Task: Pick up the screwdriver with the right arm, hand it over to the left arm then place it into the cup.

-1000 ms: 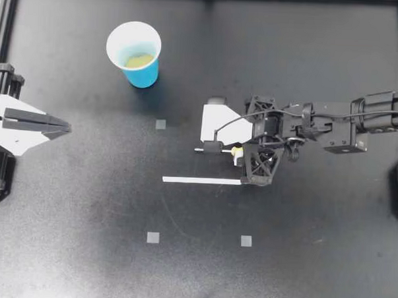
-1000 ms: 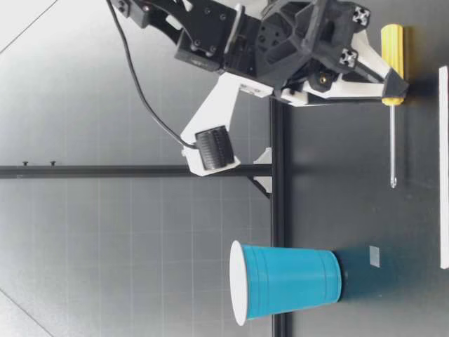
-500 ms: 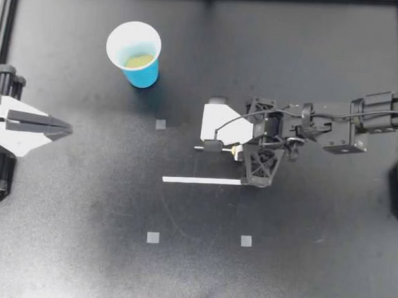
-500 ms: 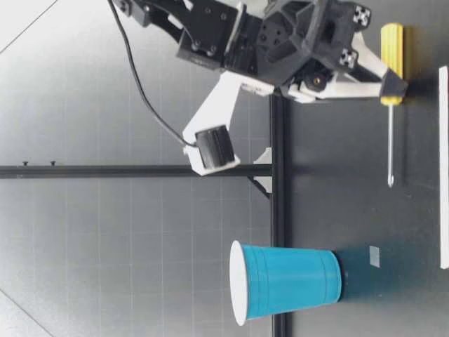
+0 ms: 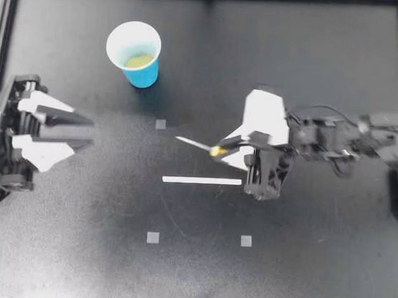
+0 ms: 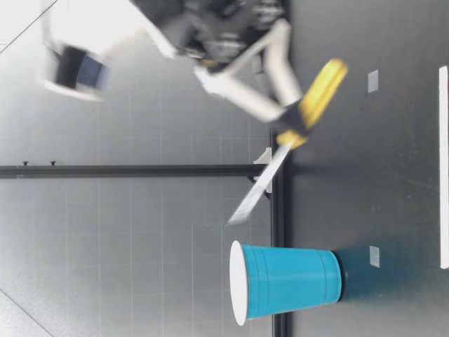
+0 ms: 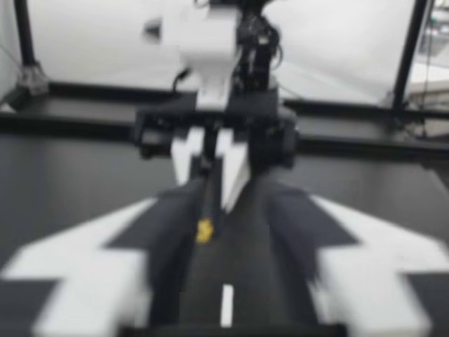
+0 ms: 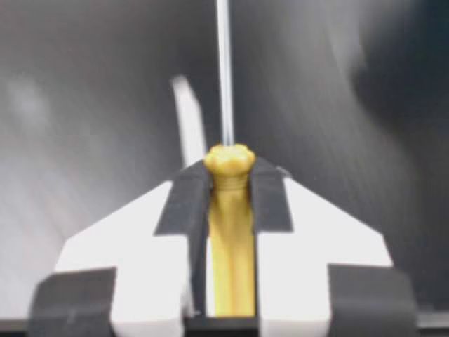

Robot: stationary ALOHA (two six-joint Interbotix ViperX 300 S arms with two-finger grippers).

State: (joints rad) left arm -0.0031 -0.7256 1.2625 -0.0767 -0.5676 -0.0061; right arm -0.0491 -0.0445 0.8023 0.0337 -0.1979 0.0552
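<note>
- My right gripper (image 5: 220, 148) and its arm are blurred from above; most of the screwdriver (image 5: 189, 142) handle is hidden between its fingers;
- in the low view that arm is smeared and cut off at the edge;
- the left wrist view is soft throughout; my left gripper (image 5: 90, 134) is cut off there;
- the cup (image 5: 146, 74) holds something yellowish, perhaps a stain.

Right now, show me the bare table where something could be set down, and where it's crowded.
Bare: the wide band from the white strip out past the two grey squares; also the stretch beside the cup, across my right gripper from that strip. Crowded: the middle, where the screwdriver points toward my open left gripper.
</note>
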